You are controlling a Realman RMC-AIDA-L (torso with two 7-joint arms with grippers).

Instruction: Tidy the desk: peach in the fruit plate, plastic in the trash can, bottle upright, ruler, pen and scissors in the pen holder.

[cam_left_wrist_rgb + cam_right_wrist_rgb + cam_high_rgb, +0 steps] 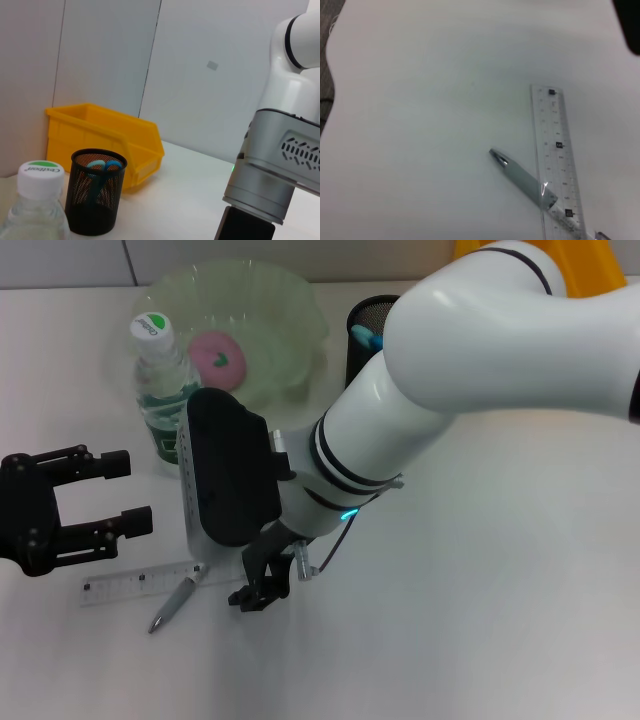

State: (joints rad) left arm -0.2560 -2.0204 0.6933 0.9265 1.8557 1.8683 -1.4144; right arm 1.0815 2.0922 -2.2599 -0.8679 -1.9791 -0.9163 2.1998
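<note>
A clear ruler [140, 583] lies flat near the table's front left, with a silver pen [175, 602] lying across its right end. The right wrist view shows the ruler [557, 165] and the pen [522, 177] from above. My right gripper [262, 585] hangs just right of the pen, low over the table. My left gripper [132, 492] is open and empty above the ruler's left part. The bottle [160, 390] stands upright. The pink peach [218, 355] lies in the green plate [270, 300]. Blue scissors [102, 167] stand in the black mesh pen holder [362, 325]. Some plastic shows.
A yellow bin [100, 140] stands behind the pen holder [95, 197] at the back right. My right arm [480, 350] crosses the table from the back right to the middle. The bottle's cap [40, 175] shows in the left wrist view.
</note>
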